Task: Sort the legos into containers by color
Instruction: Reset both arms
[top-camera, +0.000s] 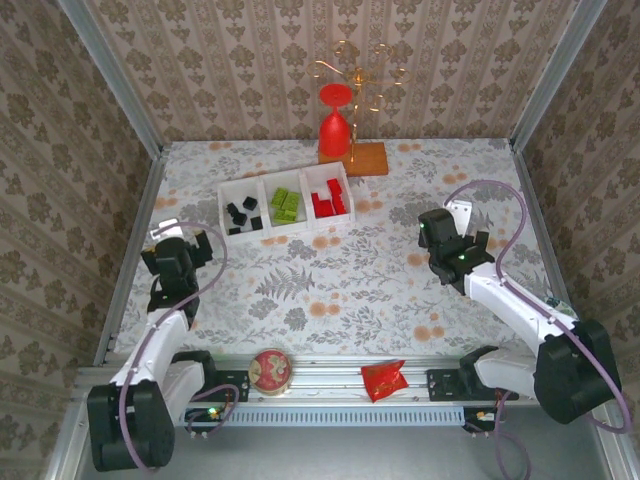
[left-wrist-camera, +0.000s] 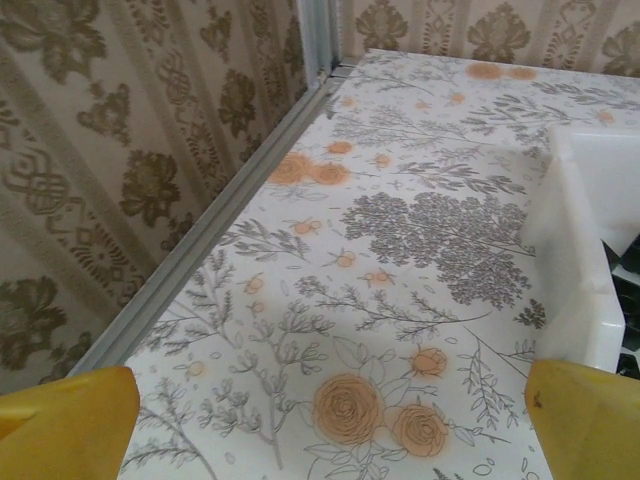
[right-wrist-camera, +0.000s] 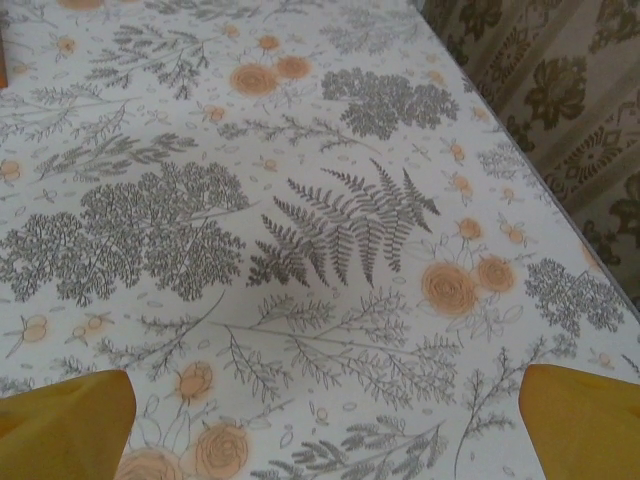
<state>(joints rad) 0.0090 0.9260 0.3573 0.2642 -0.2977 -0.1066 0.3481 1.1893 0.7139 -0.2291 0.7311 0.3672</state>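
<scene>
Table (top-camera: 330, 290), floral cloth, covers most of the top view; both arms stand over bare cloth, well apart from each other.

Containers (top-camera: 305, 205): one long white tray, upper centre of the top view, three compartments in a row; its white wall (left-wrist-camera: 570, 260) is at the right edge of the left wrist view. Judged thin, light plastic, apt to slide if nudged; best left alone.

Left gripper (top-camera: 185, 232), left of centre, near the tray's left end: jaws spread wide, nothing between them; yellow fingertips (left-wrist-camera: 70, 420) sit in the bottom corners of its wrist view. Right gripper (top-camera: 455, 225), right of centre, well apart from the tray: jaws likewise wide, nothing held; only cloth lies between its fingertips (right-wrist-camera: 60, 420).

Legos: every brick I can find lies in the tray, one colour per compartment; sort judged complete.
- red (top-camera: 328, 200), right compartment; lime green (top-camera: 287, 205), middle. Judged light, rigid, smooth-sided; pinch across the two long flat faces from above.
- black (top-camera: 243, 216), left compartment; tiny cubes; dark bits also show at the right edge of the left wrist view (left-wrist-camera: 628, 270). Judged likely to squirt out of a pinch; centre them between the pads.
</scene>
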